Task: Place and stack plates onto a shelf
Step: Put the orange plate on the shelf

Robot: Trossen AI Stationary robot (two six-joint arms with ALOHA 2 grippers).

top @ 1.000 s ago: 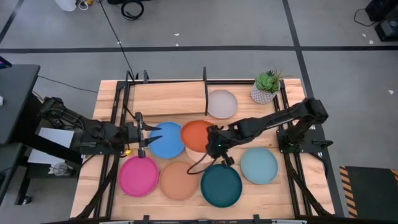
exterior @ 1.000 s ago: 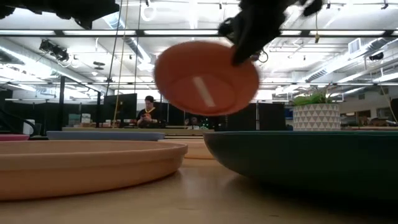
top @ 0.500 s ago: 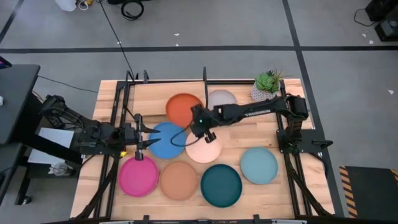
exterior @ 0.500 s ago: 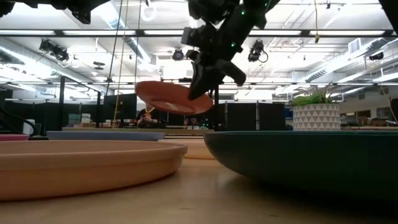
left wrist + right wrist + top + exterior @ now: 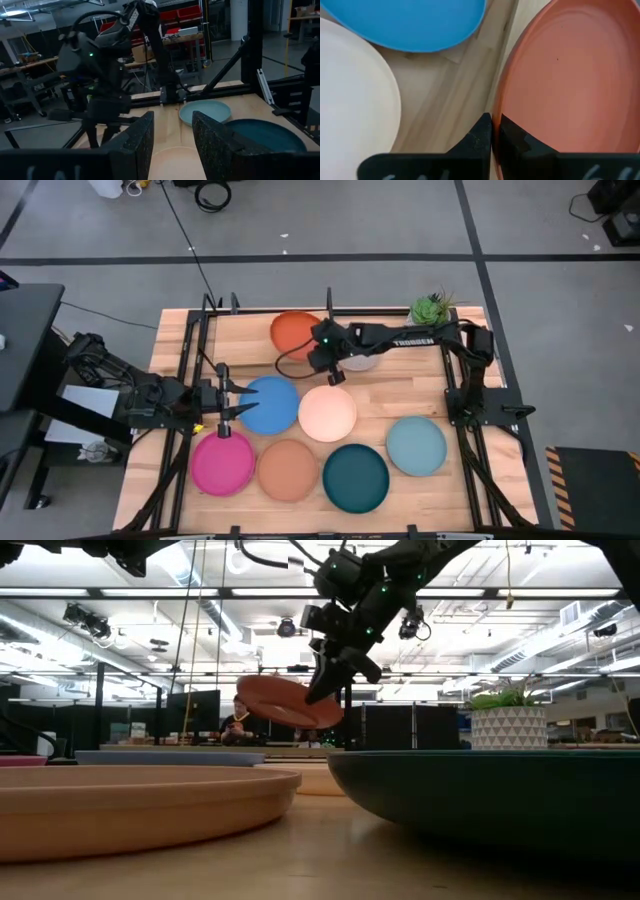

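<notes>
My right gripper point(image 5: 315, 352) is shut on the rust-orange plate point(image 5: 292, 330) and holds it in the air over the shelf point(image 5: 240, 335), a pale board in black rods at the table's far side. The grey plate point(image 5: 362, 352) lies on the table, right of the shelf, partly under my right arm. Flat on the table lie the blue plate point(image 5: 270, 406), cream-white plate point(image 5: 327, 413), pink plate point(image 5: 223, 463), peach plate point(image 5: 288, 470), dark teal plate point(image 5: 355, 477) and light blue plate point(image 5: 416, 445). My left gripper point(image 5: 226, 395) is open beside the blue plate's left edge. My right gripper pinches the orange plate's rim point(image 5: 501, 107) between its two fingers point(image 5: 482, 132), on the side of the plate toward the table's right near corner. The plate point(image 5: 290, 700) is lifted clear and nearly level, dipping slightly toward the held rim.
A potted plant point(image 5: 428, 320) stands at the table's far right corner, beside the shelf. Black frame rails point(image 5: 190, 360) run along both table sides. A person point(image 5: 240, 718) sits in the room beyond the table. Bare wood shows between the plates and the shelf.
My right gripper has carried the orange plate away from above the cream-white plate and toward the table's far edge and left, over the shelf. The plate, steeply tipped at first, has levelled out. The cream-white plate now lies uncovered. My left arm has kept still.
</notes>
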